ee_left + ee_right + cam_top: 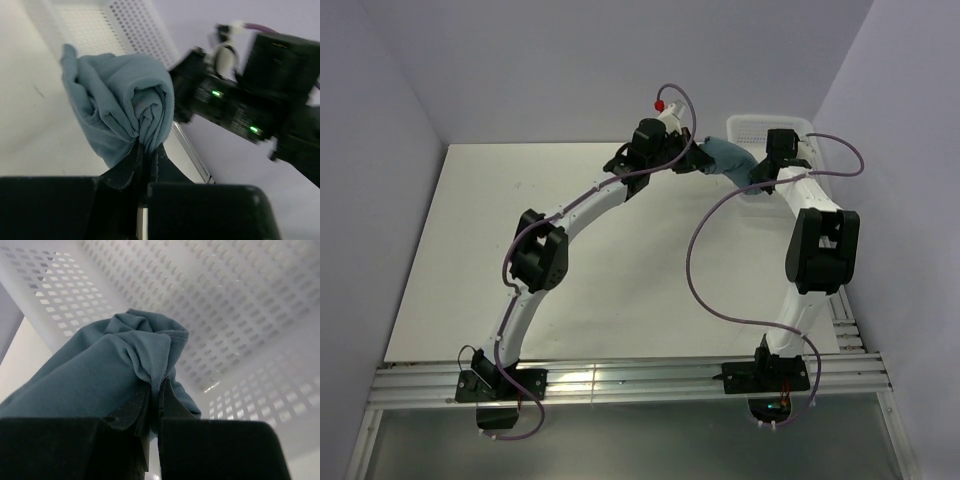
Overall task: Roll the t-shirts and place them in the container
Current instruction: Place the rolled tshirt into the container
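Teal-blue thin-cloth t-shirt (724,156), rolled, hangs between both arms at the white perforated plastic basket's (775,124) near rim; left gripper (144,150) and right gripper (155,390) each pinch one end; an uneven release would likely unroll it.

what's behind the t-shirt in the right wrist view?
The white basket, its perforated walls filling the background. The t-shirt and right gripper cover its lower left.
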Tool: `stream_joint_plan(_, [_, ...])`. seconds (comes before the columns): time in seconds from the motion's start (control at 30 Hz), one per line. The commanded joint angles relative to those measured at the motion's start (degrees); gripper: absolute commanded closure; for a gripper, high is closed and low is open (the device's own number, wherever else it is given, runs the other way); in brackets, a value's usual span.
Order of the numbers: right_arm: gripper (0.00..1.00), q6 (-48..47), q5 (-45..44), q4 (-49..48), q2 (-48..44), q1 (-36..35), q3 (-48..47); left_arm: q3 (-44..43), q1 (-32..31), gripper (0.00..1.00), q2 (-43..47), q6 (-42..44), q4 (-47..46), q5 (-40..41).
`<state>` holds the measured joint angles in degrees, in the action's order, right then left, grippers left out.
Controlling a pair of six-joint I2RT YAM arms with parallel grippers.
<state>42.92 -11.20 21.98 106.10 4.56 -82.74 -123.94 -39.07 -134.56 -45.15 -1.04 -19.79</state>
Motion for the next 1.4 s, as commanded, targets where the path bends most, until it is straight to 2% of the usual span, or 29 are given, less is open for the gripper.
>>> stream_joint_plan(0.0, [1.00,-0.90,5.12,4.21,4.72,0.01,-4.80,-0.51,-1.18,1.00,5.62,2.08,-2.31,-3.85])
stream_joint_plan(0.13, [1.00,-1.43,12.93,5.80,7.19,-0.34,-3.23,-0.34,-1.27,1.00,7.12,3.31,0.15,-4.03])
stream_joint_plan(0.37, [1.00,-2.22,19.71,5.09,-0.80,-3.85,8.90,6.14,-1.27,1.00,15.89,6.64,6.39,-2.19])
stream_joint_plan(0.7, [1.00,-2.84,23.08,13.08,-17.06,-19.66,14.72,21.89,-1.19,1.00,33.12,9.81,12.29,2.56])
stream_joint_plan(0.77, [1.00,-2.84,20.35,15.72,-19.70,-20.64,14.27,24.35,-1.18,1.00,35.24,9.73,12.90,2.56])
stream_joint_plan(0.87, [1.00,-3.89,19.99,17.39,-21.81,-17.58,12.35,27.16,-0.83,1.00,36.38,8.85,13.52,3.01])
stream_joint_plan(1.0, [1.00,-5.73,19.37,20.56,-21.99,-13.18,7.43,27.35,-0.22,1.00,35.08,8.41,13.96,3.18])
stream_joint_plan(1.07, [1.00,-5.65,19.64,21.18,-23.39,-12.56,7.85,26.21,1.01,1.00,32.97,8.41,13.70,2.04])
stream_joint_plan(1.23, [1.00,-2.14,18.77,20.12,-27.17,-12.99,14.52,24.72,3.64,1.00,27.44,10.78,9.75,-0.68])
stream_joint_plan(1.37, [1.00,2.25,15.43,19.24,-31.39,-15.09,21.72,20.41,4.44,1.00,19.44,13.24,7.81,-3.67])
